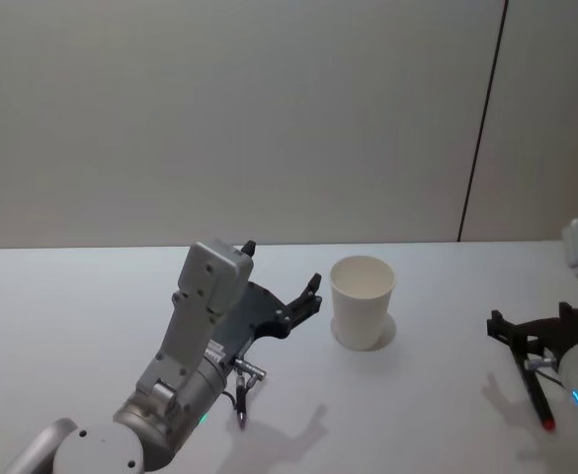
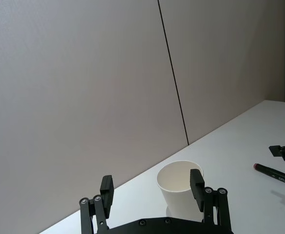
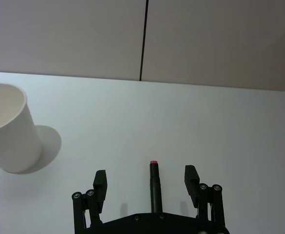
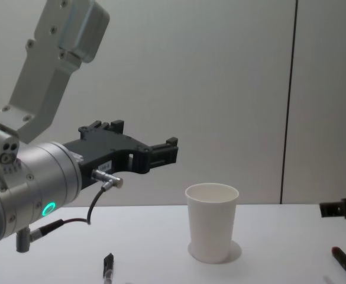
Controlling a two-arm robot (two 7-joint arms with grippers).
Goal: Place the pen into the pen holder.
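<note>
We see the white table running back to a plain wall, most of its top bare

The left hand is raised above the table just to the left of the paper cup, its fingers spread wide with nothing between them; we judge it idle for this job

The cup stands upright near the middle of the table, mouth open upward, with clear table on every side

The right hand hangs low at the right side, well apart from the cup, fingers spread, and the pen runs straight between them without touching either

The pen, black with a red tip, seems to lie flat on the table, tip pointing towards the far edge

We take the step in hand to be the grasp: the hand is lined up and the pen not yet pinched. Next we would need to drop, close on the barrel, lift, tilt it upright and carry it left over the rim

The way from pen to cup is open table; the cup is light, so a nudge could tip it

A small dark stick, perhaps another pen, lies by the left arm
</note>
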